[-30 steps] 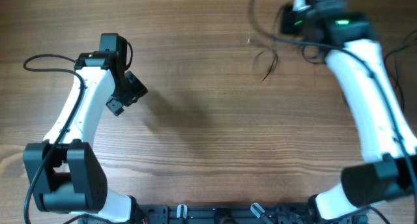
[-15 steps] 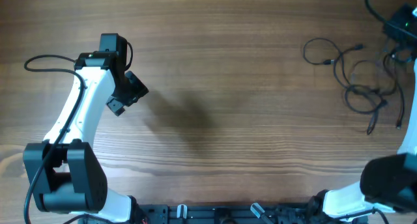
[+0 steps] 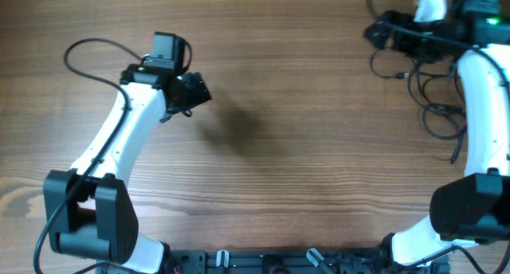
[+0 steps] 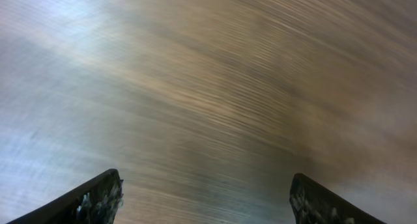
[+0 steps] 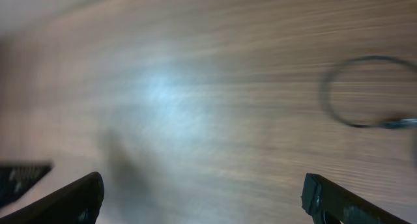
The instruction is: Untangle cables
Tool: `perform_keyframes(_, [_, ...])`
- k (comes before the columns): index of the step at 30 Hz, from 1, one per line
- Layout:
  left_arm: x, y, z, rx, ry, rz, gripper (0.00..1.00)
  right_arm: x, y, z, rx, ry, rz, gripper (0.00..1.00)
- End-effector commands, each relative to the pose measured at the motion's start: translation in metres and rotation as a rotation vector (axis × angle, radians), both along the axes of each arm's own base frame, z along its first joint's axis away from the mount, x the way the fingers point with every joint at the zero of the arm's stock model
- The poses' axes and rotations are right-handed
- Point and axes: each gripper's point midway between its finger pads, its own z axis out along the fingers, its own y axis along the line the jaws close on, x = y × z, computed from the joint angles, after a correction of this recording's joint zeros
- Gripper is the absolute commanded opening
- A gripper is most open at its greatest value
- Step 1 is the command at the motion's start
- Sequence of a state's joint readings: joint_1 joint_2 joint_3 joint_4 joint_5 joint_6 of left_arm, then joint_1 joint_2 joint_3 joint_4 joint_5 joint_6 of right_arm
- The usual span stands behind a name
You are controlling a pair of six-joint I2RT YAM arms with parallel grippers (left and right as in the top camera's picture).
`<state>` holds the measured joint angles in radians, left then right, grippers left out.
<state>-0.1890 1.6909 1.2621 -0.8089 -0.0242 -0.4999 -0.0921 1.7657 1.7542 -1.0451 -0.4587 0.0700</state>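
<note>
1. Thin black cables (image 3: 434, 108) in messy loops on the wooden counter (image 3: 303, 162), by the right edge, close to the far right corner.
2. One round loop of cable (image 5: 324, 94) at the right side of the right wrist view, flat on the wood, blurry.
3. Right gripper (image 3: 378, 33) near the far edge, close to the far end of the cables, pointing left; fingers (image 5: 75, 198) wide apart, nothing between them.
4. Left gripper (image 3: 195, 91) over bare wood in the left half, nearer the far edge than the near one, well apart from the cables.
5. Left fingers (image 4: 98, 198) spread wide too, holding nothing; only blurry wood below.
</note>
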Motion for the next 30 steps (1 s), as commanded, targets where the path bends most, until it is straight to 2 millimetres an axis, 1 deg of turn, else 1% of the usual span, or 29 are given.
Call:
perform_keyframes(1, [-0.003,-0.014,-0.004,0.065,-0.001,-0.187,0.85,-0.005,0.022,-0.013,-0.103,0.014,0.095,1.0])
perform_keyframes(2, [-0.006,-0.011,-0.005,0.072,0.014,-0.179,0.86,-0.009,0.025,-0.018,-0.15,0.039,0.09,1.0])
perform_keyframes(5, [-0.02,0.001,-0.009,0.075,0.083,-0.146,0.88,-0.024,0.022,-0.037,-0.234,0.137,0.027,1.0])
perform_keyframes(8, [-0.037,0.014,-0.013,0.072,0.165,-0.076,0.91,-0.042,0.027,-0.06,-0.251,0.218,0.052,1.0])
perform_keyframes(10, [-0.055,0.021,-0.016,0.071,0.24,-0.017,0.91,-0.057,0.03,-0.081,-0.247,0.291,0.046,1.0])
perform_keyframes(11, [-0.063,0.023,-0.016,0.075,0.274,-0.01,0.91,-0.063,0.03,-0.09,-0.246,0.32,0.044,1.0])
perform_keyframes(14, [-0.078,0.025,-0.016,0.085,0.333,-0.013,0.9,-0.083,0.03,-0.114,-0.243,0.405,0.04,1.0])
perform_keyframes(17, [-0.087,0.026,-0.016,0.093,0.372,-0.028,0.89,-0.099,0.032,-0.124,-0.221,0.435,0.052,0.99])
perform_keyframes(20, [-0.097,0.026,-0.019,0.092,0.359,-0.031,0.89,-0.112,0.032,-0.121,-0.206,0.389,0.038,1.0])
perform_keyframes(23, [-0.106,0.028,-0.022,0.08,0.292,-0.024,0.9,-0.12,0.032,-0.112,-0.19,0.255,0.017,1.0])
perform_keyframes(25, [-0.11,0.028,-0.022,0.057,0.193,-0.023,0.95,-0.126,0.031,-0.098,-0.177,0.113,0.006,1.0])
perform_keyframes(26, [-0.112,0.026,-0.018,0.034,0.125,-0.025,0.95,-0.131,0.03,-0.086,-0.168,0.015,-0.003,1.0])
perform_keyframes(27, [-0.112,0.021,-0.012,-0.009,0.028,-0.035,0.95,-0.136,0.03,-0.076,-0.162,-0.061,-0.01,1.0])
perform_keyframes(29, [-0.114,0.017,0.0,-0.055,-0.116,-0.039,0.96,-0.146,0.026,-0.063,-0.161,-0.165,-0.036,1.0])
perform_keyframes(30, [-0.116,0.018,0.006,-0.072,-0.175,-0.016,1.0,-0.153,0.025,-0.057,-0.156,-0.209,-0.039,1.0])
